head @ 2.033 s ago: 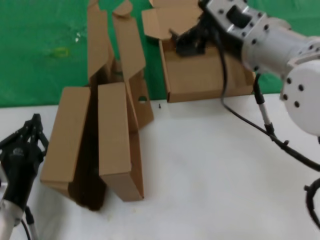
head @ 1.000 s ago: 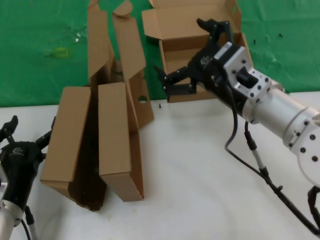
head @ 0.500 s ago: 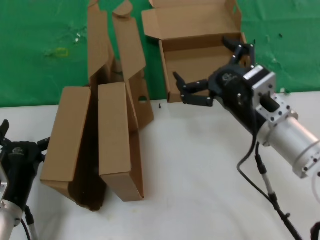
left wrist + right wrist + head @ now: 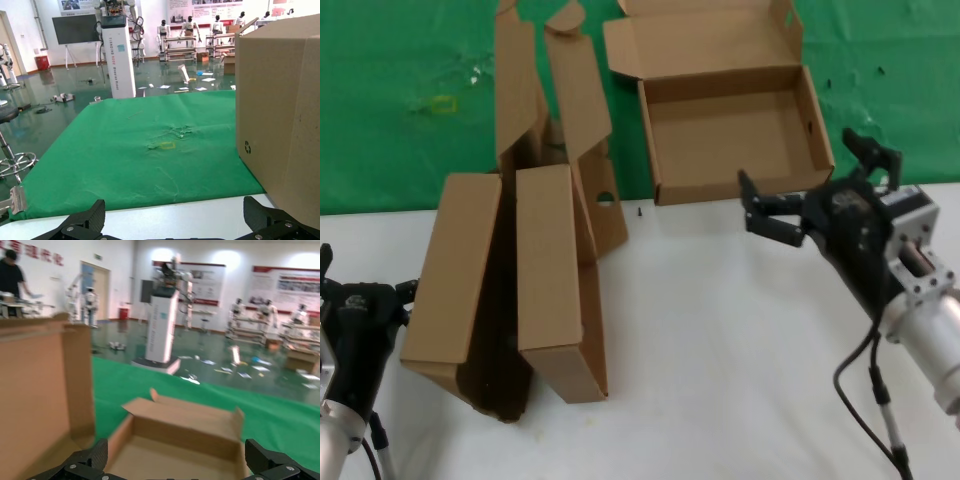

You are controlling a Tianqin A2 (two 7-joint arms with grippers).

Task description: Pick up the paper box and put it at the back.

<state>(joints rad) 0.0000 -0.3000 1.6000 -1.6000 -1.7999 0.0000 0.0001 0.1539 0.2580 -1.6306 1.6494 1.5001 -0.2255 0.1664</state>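
Observation:
The paper box (image 4: 725, 135) lies open on the green cloth at the back (image 4: 400, 100), lid flipped up behind it, empty. My right gripper (image 4: 800, 170) is open and empty, hovering just in front of the box's near right corner, over the white table's edge. In the right wrist view the paper box (image 4: 180, 437) lies just ahead of the open gripper (image 4: 177, 462). My left gripper (image 4: 365, 275) is open and empty at the front left, beside the two alike boxes; it also shows in the left wrist view (image 4: 175, 222).
Two alike brown boxes (image 4: 470, 270) (image 4: 555, 275) stand on edge at the left, their tall lids leaning against the cloth. One fills the side of the left wrist view (image 4: 280, 110); one shows in the right wrist view (image 4: 40, 385). White tabletop (image 4: 720, 340) lies in front.
My right gripper has drawn back from above the paper box, toward the front and right, fingers open. The box stays on the green cloth. The left gripper's fingers have spread.

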